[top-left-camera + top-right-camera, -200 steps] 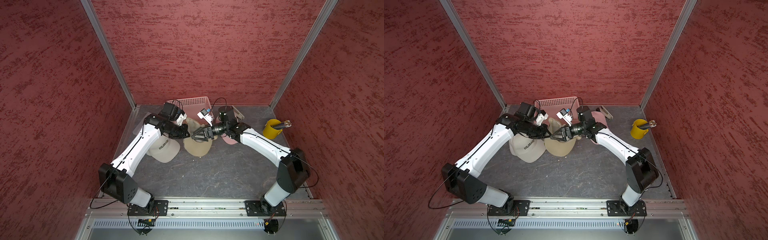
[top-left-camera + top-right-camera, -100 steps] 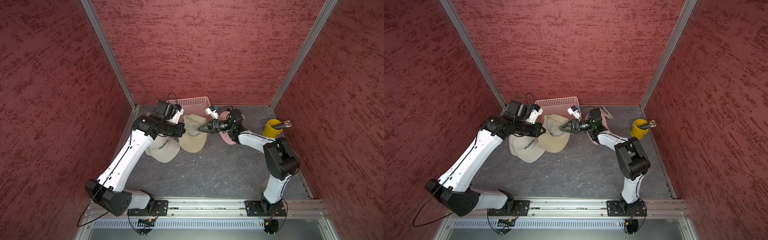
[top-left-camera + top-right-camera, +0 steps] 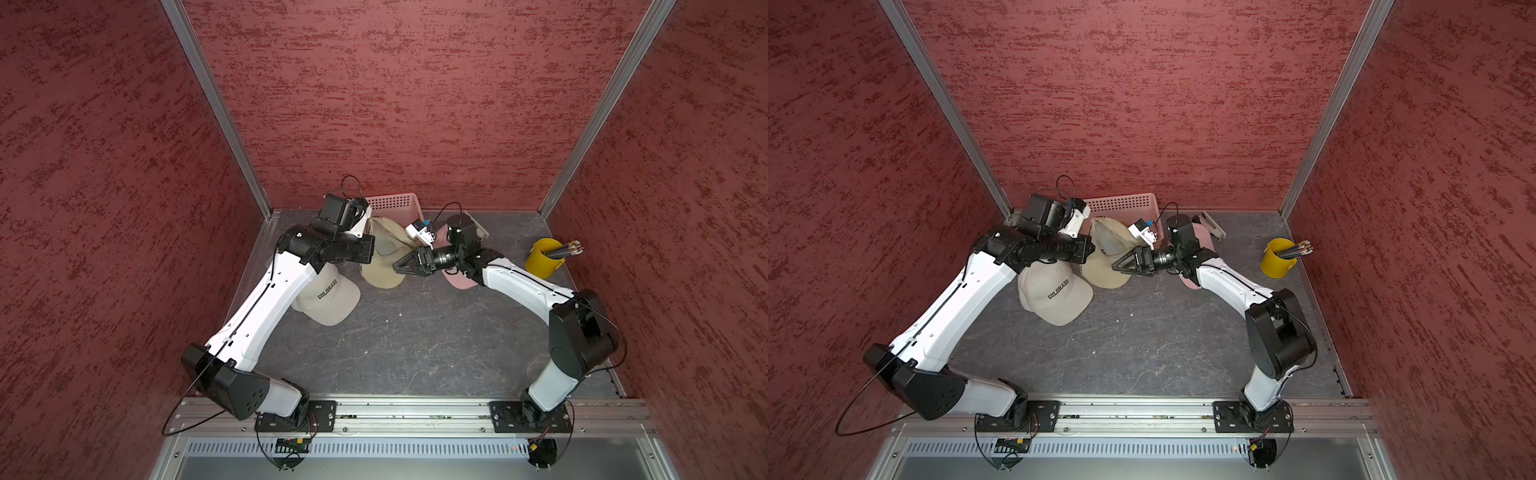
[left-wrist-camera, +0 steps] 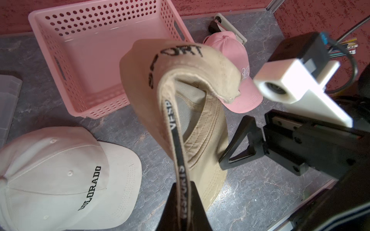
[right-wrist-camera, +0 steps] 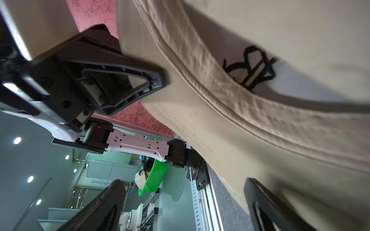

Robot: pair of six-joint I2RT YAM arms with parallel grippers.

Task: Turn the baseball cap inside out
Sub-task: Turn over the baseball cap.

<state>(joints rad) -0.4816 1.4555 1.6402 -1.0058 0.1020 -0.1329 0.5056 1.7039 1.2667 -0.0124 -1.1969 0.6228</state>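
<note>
With the tan SPORT cap (image 4: 180, 66) held up just in front of the pink basket (image 4: 100, 20) by the left gripper (image 4: 183, 193) pinching its taped inner band, the right gripper (image 3: 401, 263), jaws spread beside the crown, probably must next push that crown through.

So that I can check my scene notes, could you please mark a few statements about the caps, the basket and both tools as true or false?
1. The left tool is shut on the tan fabric baseball cap at its lettered inner band. True.
2. The right tool is shut on that cap. False: its jaws stand wide open at the brim.
3. The pink perforated plastic basket holds the pink fabric cap. False: the basket is empty; the cap lies on the grey table beside it.
4. The white fabric cap lettered COLORADO lies on the table. True.
</note>
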